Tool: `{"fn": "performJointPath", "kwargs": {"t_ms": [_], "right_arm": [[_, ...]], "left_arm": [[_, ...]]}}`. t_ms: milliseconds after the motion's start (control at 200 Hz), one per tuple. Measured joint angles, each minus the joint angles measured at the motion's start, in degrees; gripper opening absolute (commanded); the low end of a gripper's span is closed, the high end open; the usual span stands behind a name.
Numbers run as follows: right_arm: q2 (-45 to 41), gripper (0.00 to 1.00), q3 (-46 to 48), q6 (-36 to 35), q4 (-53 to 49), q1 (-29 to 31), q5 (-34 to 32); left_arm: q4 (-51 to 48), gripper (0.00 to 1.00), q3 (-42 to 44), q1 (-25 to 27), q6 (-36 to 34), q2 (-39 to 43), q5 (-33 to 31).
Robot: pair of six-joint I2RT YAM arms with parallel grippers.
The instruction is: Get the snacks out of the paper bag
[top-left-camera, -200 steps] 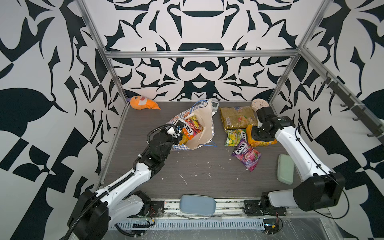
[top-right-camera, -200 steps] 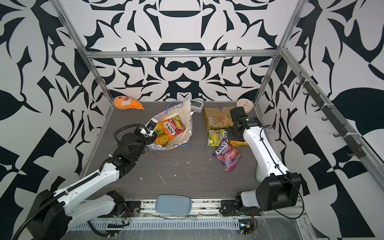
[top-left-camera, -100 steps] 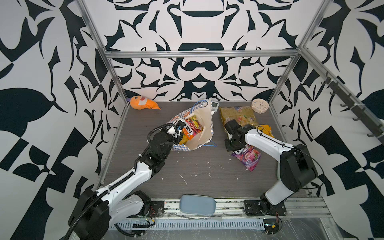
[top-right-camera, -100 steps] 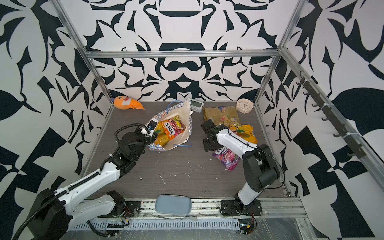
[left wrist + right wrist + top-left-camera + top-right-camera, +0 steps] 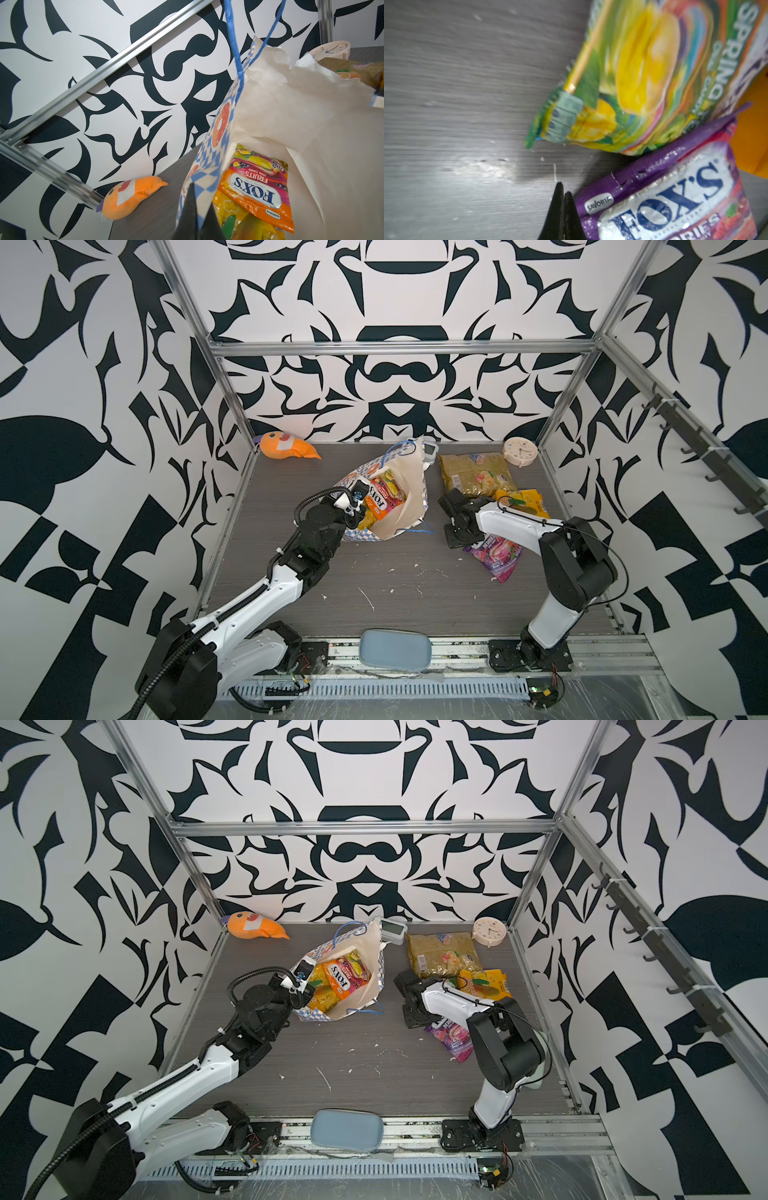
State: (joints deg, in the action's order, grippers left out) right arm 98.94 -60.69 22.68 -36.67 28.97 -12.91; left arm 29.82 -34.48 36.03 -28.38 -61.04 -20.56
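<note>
In both top views the plush lay at the table's upper left corner, well apart from the work and no part of it. Right of it, mid-frame, the left gripper was pinching the left wall of the bag, one finger outside the checkered paper and one inside, as the left wrist view showed. This was most likely to keep the mouth gaping and the bag from sliding while the other arm fetched. The bag leaned open toward the camera, and an orange packet lay inside over a yellow packet, so the job looked only part done. Further right, the right gripper hung pressed together and empty just over the table, beside a purple packet and a green-yellow packet. Those two touched, lying clear of the bag as an unloading pile. Above them in the frame lay the olive packet and a mango packet, with a round clock in the upper right corner. The table was dark grey woodgrain flecked with white scraps — slick enough, I judged, for packets to skid. Aluminium bars framed it, patterned black-and-white walls closed three sides, and a blue-grey pad sat at the lower edge.
</note>
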Motion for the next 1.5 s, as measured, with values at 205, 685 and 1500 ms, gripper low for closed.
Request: {"fn": "performJointPath", "kwargs": {"t_ms": [205, 685, 1500], "right_arm": [[-2.5, 0.0, 5.4, 5.7, -0.5, 0.0, 0.0], [-24.3, 0.0, 18.8, 17.3, -4.1, -11.9, 0.7], [-15.1, 0.0, 17.9, 19.8, 2.4, -7.0, 1.3]], "left_arm": [[0.5, 0.0, 0.0, 0.0, 0.0, -0.9, 0.3], [1.3, 0.0, 0.0, 0.0, -0.2, -1.6, 0.4], [1.1, 0.0, 0.0, 0.0, 0.0, -1.3, 0.4]]}}
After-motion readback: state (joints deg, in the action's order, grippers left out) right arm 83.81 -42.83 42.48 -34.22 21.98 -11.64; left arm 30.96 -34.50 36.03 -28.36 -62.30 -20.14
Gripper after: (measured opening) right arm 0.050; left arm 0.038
